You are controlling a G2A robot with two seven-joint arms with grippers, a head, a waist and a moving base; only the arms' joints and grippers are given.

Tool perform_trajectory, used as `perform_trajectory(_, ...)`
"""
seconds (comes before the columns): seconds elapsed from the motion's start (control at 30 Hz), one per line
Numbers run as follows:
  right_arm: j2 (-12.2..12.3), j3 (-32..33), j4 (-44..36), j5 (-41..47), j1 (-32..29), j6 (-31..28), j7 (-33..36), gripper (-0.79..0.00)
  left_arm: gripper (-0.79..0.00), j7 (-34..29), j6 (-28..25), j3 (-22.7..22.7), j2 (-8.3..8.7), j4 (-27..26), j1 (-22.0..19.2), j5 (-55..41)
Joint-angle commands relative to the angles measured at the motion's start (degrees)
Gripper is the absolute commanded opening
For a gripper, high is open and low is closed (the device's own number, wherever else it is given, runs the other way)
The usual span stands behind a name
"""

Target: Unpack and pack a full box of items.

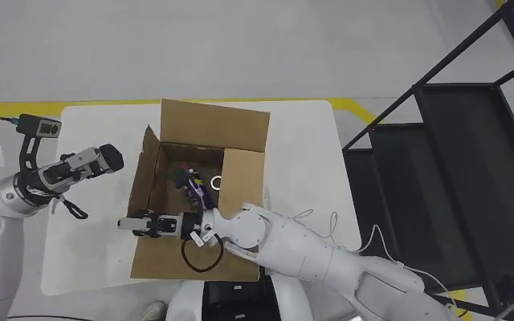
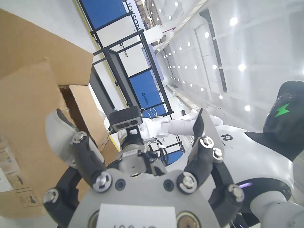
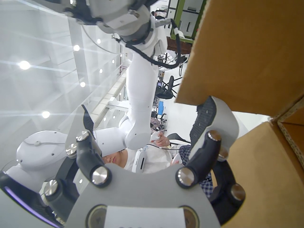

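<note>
While the left gripper point(image 1: 111, 159) hangs open beside the box point(image 1: 213, 124), the right gripper point(image 1: 128, 224) sits open, empty, at the box's left side.

Dark logo lettering on white and blue wall panels point(image 2: 99, 1); handling symbols, probably, on box point(image 2: 23, 119) label.

Raised box flaps point(image 1: 214, 125) hem the opening; right arm point(image 1: 281, 241) bars the near side.

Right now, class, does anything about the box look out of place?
Yes. One side flap of the box leans inward over the opening, while the others stand or fold outward. It seems to partly cover the inside.
</note>
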Motion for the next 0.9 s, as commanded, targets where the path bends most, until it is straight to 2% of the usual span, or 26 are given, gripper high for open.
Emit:
perform_trajectory(0.0, -1.63, -1.45, 2.86, -0.21, 0.96, -0.97, -0.44, 0.0, 0.0, -0.75, 1.24, 0.88, 0.01, 0.37, -0.55, -0.11)
perform_trajectory(0.17, -4.34, -2.78, 6.84, -1.01, 2.46, -2.95, 0.09, 0.0, 0.0, 0.17, 4.65, 5.45, -0.25, 4.42, -4.34, 2.15)
perform_trajectory(0.3, -3.89, -0.8, 4.47, -4.99, 2.03, -2.25, -0.29, 0.0, 0.0, 2.86, 6.41, 8.21, -0.39, 7.64, -7.11, 6.76)
perform_trajectory(0.47, 0.39, 5.77, -8.29, -13.2, -4.03, 4.65, 0.08, 0.0, 0.0, 6.65, 7.15, 8.05, -0.21, 10.29, -7.64, 11.39)
perform_trajectory(0.63, 5.97, 16.2, -24.28, -20.52, -16.16, 11.82, 3.76, 0.0, 0.0, 10.3, 8.98, 7.13, 0.11, 11.81, -6.3, 15.86)
perform_trajectory(0.73, 8.41, 22.31, -31.24, -23.0, -22.98, 13.29, 6.55, 0.0, 0.0, 10.9, 10.23, 8.2, 0.13, 12.58, -5.96, 18.14)
perform_trajectory(0.87, 10.63, 29.79, -36.45, -26.04, -29.88, 12.7, 8.13, 0.0, 0.0, 6.14, 13.76, 12.11, 0.01, 13.32, -7.29, 20.1)
